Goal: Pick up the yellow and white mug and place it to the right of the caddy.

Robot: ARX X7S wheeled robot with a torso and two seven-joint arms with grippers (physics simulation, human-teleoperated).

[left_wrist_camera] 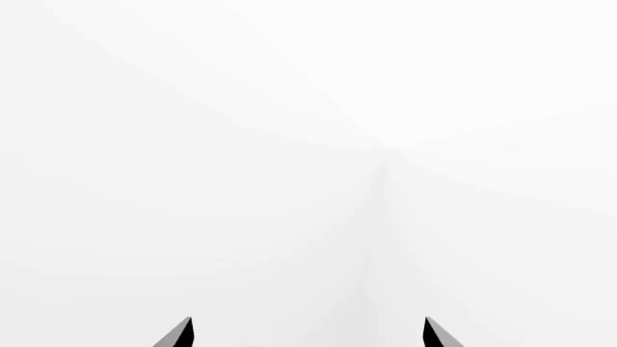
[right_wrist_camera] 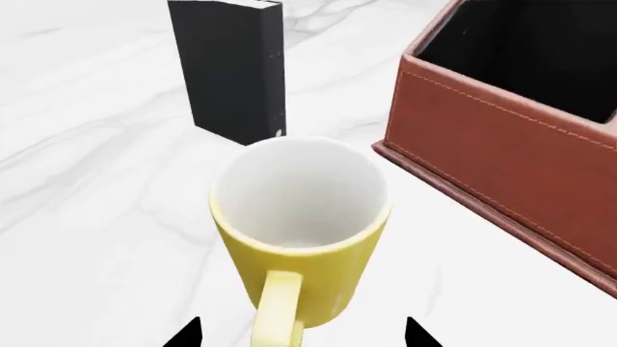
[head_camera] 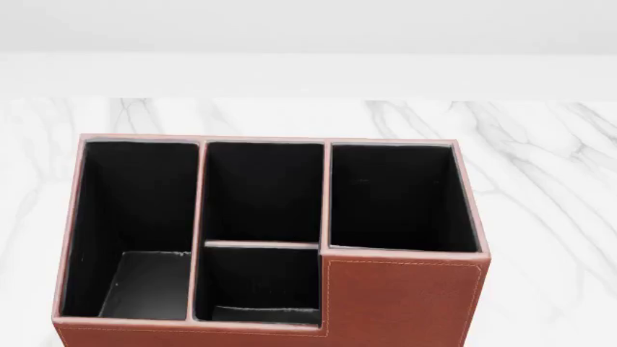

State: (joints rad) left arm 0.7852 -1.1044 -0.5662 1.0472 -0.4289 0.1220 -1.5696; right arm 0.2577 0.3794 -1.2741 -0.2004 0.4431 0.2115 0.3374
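Note:
The yellow and white mug point(right_wrist_camera: 300, 238) stands upright on the marble table in the right wrist view, its white inside facing up and its yellow loop handle point(right_wrist_camera: 277, 311) pointing toward the camera. My right gripper point(right_wrist_camera: 300, 338) is open, its two black fingertips apart on either side of the handle, not touching it. The reddish-brown caddy point(right_wrist_camera: 501, 166) stands close beside the mug. In the head view the caddy point(head_camera: 405, 303) fills the frame, its black compartments empty; neither the mug nor an arm shows there. My left gripper point(left_wrist_camera: 308, 334) is open and empty against blank white.
A small black upright book with a white edge point(right_wrist_camera: 236, 69) stands just beyond the mug on the white marble table point(right_wrist_camera: 87, 181). In the head view the marble table point(head_camera: 550, 181) runs behind and beside the caddy up to a pale wall.

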